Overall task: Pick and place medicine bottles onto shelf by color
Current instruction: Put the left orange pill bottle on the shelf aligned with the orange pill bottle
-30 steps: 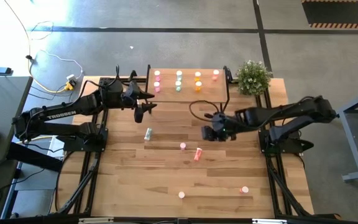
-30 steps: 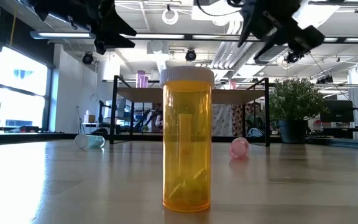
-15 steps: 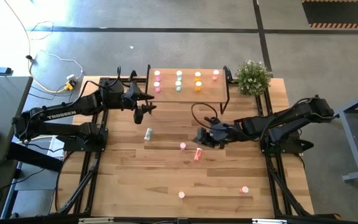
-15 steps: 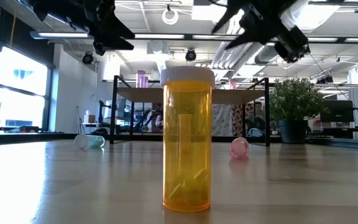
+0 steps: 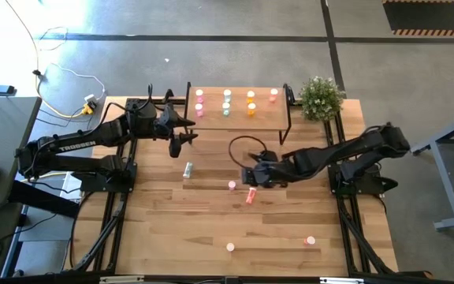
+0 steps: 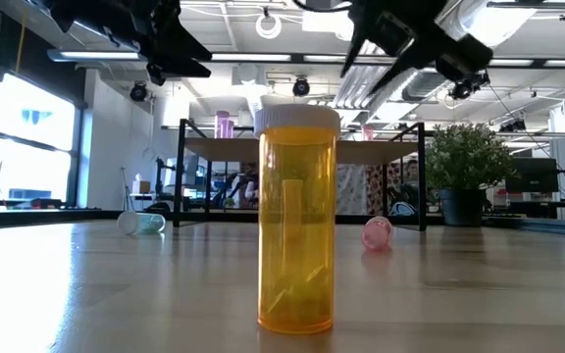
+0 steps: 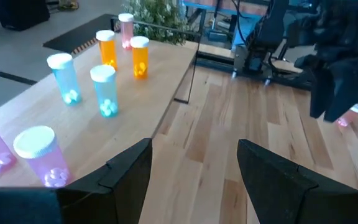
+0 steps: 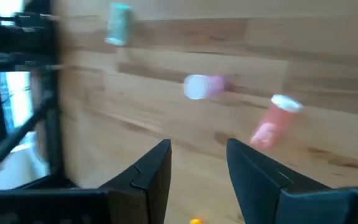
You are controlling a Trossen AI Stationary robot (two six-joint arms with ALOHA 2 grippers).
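The shelf (image 5: 239, 117) stands at the table's far middle with several medicine bottles (image 5: 226, 102) upright on it in pink, pale blue-green and orange. On the table lie a pale green bottle (image 5: 187, 169), a pink bottle (image 5: 232, 185) and a red-pink bottle (image 5: 251, 196). One more pink one sits near the front. An orange bottle (image 6: 297, 221) stands upright close to the low camera. My right gripper (image 5: 251, 177) hovers open just above the pink (image 8: 201, 86) and red-pink (image 8: 272, 124) bottles. My left gripper (image 5: 189, 130) waits open, raised beside the shelf's left end.
A potted plant (image 5: 321, 96) stands at the shelf's right end. The shelf's thin black legs (image 5: 288, 126) reach down to the tabletop. Bare wood lies between the lying bottles and the table's near edge (image 5: 235, 272).
My right gripper has travelled toward the table's left and a little toward its near edge, sinking slightly, and now hangs over the pink and red-pink bottles. Its fingers have stayed open. No bottle has moved.
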